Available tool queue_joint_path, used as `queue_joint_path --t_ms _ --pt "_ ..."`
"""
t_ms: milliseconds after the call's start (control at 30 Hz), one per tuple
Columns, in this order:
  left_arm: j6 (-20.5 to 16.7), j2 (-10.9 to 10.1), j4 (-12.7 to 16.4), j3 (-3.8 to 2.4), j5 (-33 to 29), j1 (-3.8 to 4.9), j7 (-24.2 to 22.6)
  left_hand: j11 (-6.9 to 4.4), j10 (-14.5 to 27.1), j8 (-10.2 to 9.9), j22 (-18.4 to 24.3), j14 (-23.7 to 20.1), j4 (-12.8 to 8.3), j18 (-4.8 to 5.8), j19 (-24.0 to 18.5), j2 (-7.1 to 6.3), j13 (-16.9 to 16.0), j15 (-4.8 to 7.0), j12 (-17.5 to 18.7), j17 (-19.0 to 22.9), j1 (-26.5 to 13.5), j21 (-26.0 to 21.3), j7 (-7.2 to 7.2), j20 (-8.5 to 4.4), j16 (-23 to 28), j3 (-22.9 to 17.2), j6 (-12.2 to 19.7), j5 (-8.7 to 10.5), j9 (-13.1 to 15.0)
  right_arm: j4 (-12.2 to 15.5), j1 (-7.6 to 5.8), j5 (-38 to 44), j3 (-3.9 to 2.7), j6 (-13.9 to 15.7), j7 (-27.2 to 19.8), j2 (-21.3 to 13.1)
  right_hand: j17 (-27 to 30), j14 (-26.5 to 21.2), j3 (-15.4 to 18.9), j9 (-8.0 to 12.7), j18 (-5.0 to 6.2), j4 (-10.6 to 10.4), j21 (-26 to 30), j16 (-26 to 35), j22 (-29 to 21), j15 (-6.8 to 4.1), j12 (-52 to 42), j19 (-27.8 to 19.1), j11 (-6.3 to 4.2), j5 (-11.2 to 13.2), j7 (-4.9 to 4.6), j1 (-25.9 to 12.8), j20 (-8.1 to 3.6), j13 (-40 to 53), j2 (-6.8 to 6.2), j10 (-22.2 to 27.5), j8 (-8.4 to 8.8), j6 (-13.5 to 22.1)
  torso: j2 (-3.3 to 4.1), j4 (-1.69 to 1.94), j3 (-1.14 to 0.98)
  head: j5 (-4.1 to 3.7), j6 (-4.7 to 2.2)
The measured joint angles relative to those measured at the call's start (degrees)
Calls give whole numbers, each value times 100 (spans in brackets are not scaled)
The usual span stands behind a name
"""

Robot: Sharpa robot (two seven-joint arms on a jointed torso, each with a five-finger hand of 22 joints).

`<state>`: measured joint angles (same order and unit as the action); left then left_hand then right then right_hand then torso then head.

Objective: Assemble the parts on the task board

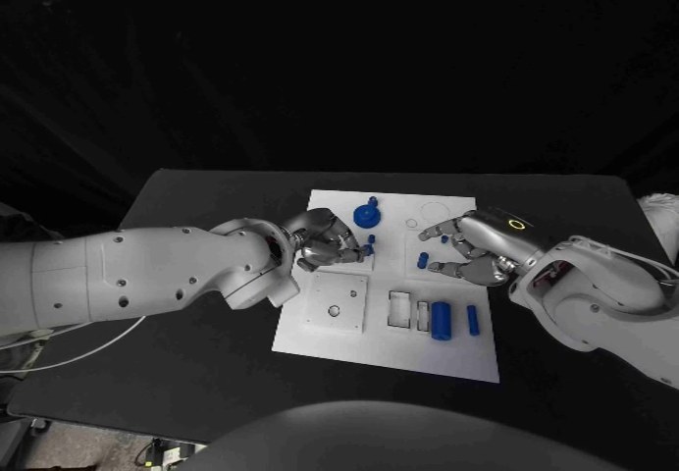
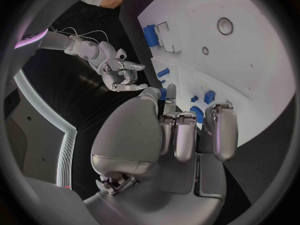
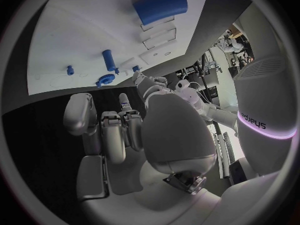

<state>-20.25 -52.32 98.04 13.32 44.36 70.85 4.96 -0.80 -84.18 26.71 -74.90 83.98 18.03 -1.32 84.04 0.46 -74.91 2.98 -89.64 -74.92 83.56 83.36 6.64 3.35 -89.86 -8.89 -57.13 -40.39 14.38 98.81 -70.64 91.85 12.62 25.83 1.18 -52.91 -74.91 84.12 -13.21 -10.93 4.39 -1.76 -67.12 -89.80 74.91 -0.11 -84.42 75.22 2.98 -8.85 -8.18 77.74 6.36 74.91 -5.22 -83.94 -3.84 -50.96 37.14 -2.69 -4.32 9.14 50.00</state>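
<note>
Head view — white rectangular task board (image 1: 339,339) mid-table, left hand (image 1: 327,241) at its 10 o'clock, fingers curled, grasp unclear, round blue knobbed part (image 1: 368,214) at 12, right hand (image 1: 474,250) at 2; right wrist view — fingers curled, holding nothing visible, large blue cylinder (image 3: 160,7) on board.

Black table (image 1: 198,383) spanning the scene, dark backdrop beyond its far edge. White cable (image 1: 78,355) looping off the near left side of the table. Small cluttered patch of floor (image 1: 159,453) below the table's near left corner.
</note>
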Motion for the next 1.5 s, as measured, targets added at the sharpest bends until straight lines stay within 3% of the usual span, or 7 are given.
queue_joint_path --t_ms 167,300,433,767,900,967,1500 --pt "338 -337 177 -10 409 433 657 -14 3 -3 0 0 15 0 0 -34 -3 0 0 0 9 -38 -1 0 0 -15 -1 -36 5 98 0 -39 7 13 -6 -194 0 0 0 0 0 0 -22 0 0 0 -33 0 0 -26 0 0 0 0 0 0 0 0 -13 -17 -31 7 0" --pt "743 -440 182 -8 677 693 1284 -14 3 -4 0 0 15 0 0 -35 -3 0 0 0 8 -64 -1 0 0 -15 -1 -54 5 156 0 -53 9 9 -6 -258 0 0 -15 -4 1 -17 -61 0 0 0 -33 2 0 -26 0 0 2 0 0 0 0 0 -30 -26 -62 19 0" --pt "1191 -433 80 -10 844 833 1816 -14 3 -36 0 0 40 0 0 -50 -3 0 0 1 -7 -67 18 0 0 -40 -21 -116 5 186 0 -62 11 7 -5 -279 1 0 0 -6 1 -32 -61 0 -1 0 -55 43 0 -25 0 0 -1 0 0 0 0 0 -47 -36 -86 38 0" --pt "2311 -164 -258 -6 1072 918 2727 -13 3 -102 0 0 117 1 0 -96 -3 0 26 1 -54 -94 20 1 0 -183 -43 150 4 238 -1 -85 15 108 -150 -358 -4 -5 0 -14 1 -63 -110 0 -1 -5 -77 65 -22 -148 18 32 -24 0 32 -22 0 -19 -45 -40 -92 13 0" --pt "2581 -37 -435 -6 1122 924 2912 -13 3 -166 0 0 144 0 0 -178 -3 0 26 1 -74 -94 7 1 0 -479 -74 553 3 236 -2 -103 19 152 -215 -382 -4 -21 0 -18 0 -63 -110 0 1 -21 -77 65 -22 -148 22 39 -23 0 39 -21 -1 -22 -46 -40 -95 43 0" --pt "2679 28 -522 -6 1140 925 2980 -12 3 -169 0 0 155 0 -1 -206 -3 0 26 1 -74 -94 6 1 0 -555 -74 634 5 230 -2 -112 21 163 -237 -384 -4 -21 -9 -22 0 -72 -110 0 4 -21 -77 65 -33 -168 36 39 -23 0 39 -10 0 -36 -49 -39 -96 59 0" --pt "2968 515 -911 -6 1203 925 3183 -2 -5 -192 -5 0 145 -1 -1 -253 -2 -1 26 2 -120 -94 0 1 0 -627 -81 662 13 162 1 -188 40 151 -283 -357 -2 -21 -16 -36 0 -78 -88 0 3 -21 -77 63 -38 -179 54 61 -22 -1 61 -5 -34 -55 -40 -76 -117 133 0"
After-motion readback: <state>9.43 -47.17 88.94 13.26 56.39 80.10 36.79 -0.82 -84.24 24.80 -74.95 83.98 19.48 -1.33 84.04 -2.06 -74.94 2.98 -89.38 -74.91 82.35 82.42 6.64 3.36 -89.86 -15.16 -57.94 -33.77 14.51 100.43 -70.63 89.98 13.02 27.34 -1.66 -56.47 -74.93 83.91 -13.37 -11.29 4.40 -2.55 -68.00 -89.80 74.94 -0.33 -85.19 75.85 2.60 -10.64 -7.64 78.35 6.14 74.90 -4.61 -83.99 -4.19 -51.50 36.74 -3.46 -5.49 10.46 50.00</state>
